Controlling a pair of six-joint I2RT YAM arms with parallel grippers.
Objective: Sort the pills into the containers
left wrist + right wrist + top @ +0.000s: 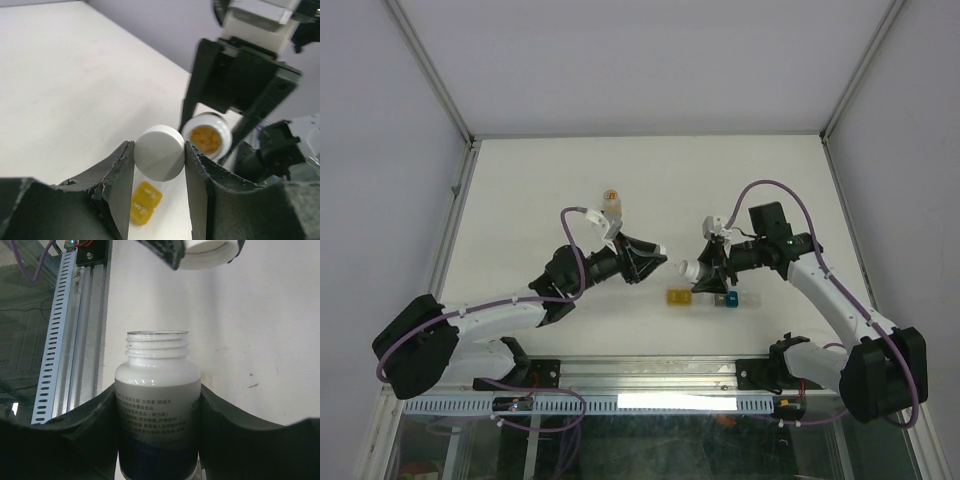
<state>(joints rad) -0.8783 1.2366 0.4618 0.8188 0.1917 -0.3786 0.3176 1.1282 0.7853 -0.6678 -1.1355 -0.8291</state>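
Pills [206, 139]: orange-yellow, visible only inside the open mouth of the white bottle [157, 410]. None can be made out in the boxes.
Containers [725, 299]: a short strip lying on the tabletop [570, 170], just below and between the two tools. The yellow box [145, 202] is at the left end, then the teal one, with the clear box [750, 298] at the right end. Whether their lids are open cannot be told.
Bottle: clamped in the right tool [705, 268] with its threaded neck bare. It is tipped towards level, and its mouth faces the left tool above the strip's yellow end.
Cap [160, 152]: clamped by its rim between the fingers of the left tool [658, 253]. It sits just in front of the bottle mouth without touching it.
Step in hand: the bottle is open, so the pour into the boxes looks next.
Doing it well: the left tool should carry the cap aside first. The right tool should then bring the mouth low over one box and tilt slowly, so pills leave a few at a time. The mouth looks wide against such small boxes, so a quick tilt would likely scatter pills over the tabletop.
In the way: the cap and left tool sit directly in the pour path. The right tool's own fingers also hide part of the strip from above.
Around: a small amber bottle [611, 203] stands behind the left tool, well apart from the boxes. A slotted metal rail [55, 340] runs along the near edge.
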